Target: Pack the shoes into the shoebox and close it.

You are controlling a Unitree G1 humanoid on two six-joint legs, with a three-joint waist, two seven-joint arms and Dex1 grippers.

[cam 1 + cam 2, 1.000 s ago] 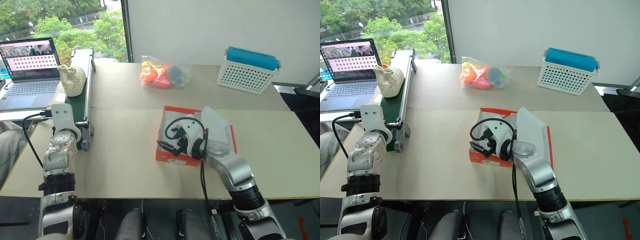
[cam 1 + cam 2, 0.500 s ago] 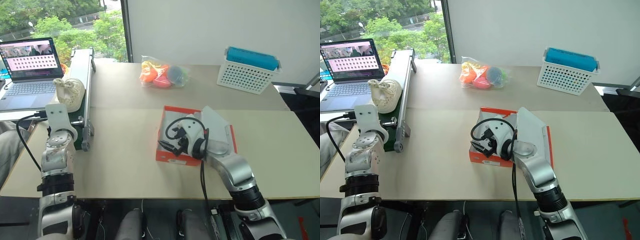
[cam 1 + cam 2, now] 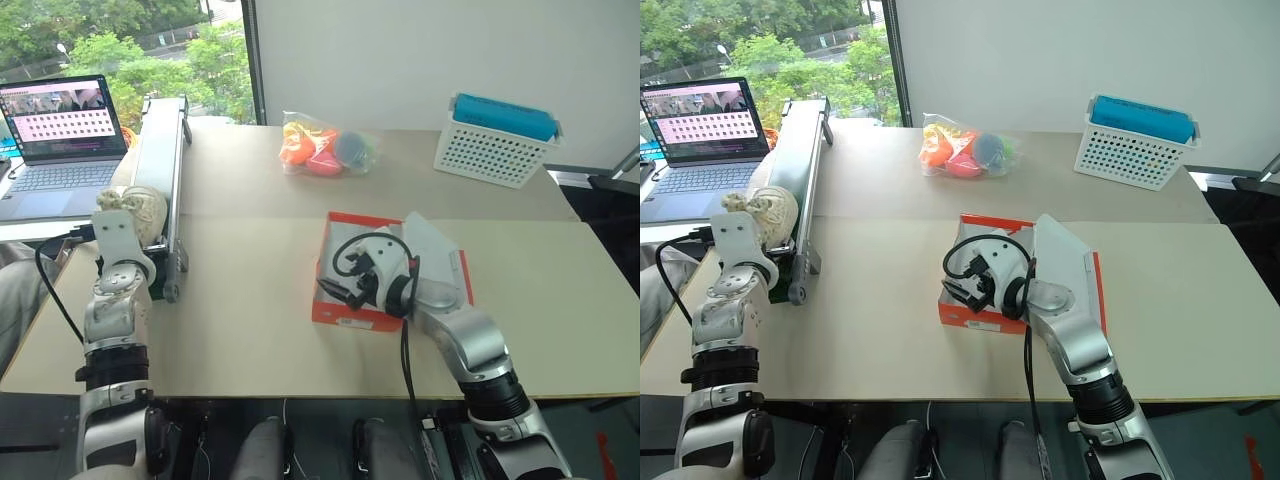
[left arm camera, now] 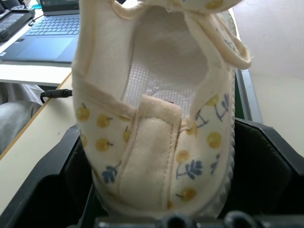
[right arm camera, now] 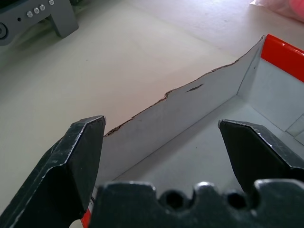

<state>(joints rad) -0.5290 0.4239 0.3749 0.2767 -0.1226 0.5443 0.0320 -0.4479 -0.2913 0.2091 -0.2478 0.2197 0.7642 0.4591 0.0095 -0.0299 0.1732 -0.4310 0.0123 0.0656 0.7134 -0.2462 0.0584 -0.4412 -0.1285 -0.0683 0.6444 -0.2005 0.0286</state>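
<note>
A cream shoe with small yellow and blue prints lies at the near end of the green conveyor belt, toe toward me. My left gripper stands open, one finger on either side of the shoe; I cannot tell whether the fingers press on it. The orange-red shoebox sits mid-table with its white inside showing and its lid tilted up on the right side. Over the box's near left wall hangs my right gripper, open and holding nothing.
A laptop sits left of the conveyor. At the back of the table lie a bag of colourful toys and a white perforated basket with a blue item on top. Bare tabletop surrounds the box.
The shoe has ridden down the belt toward me and now sits between the left gripper's fingers. Both arms stayed in place.
</note>
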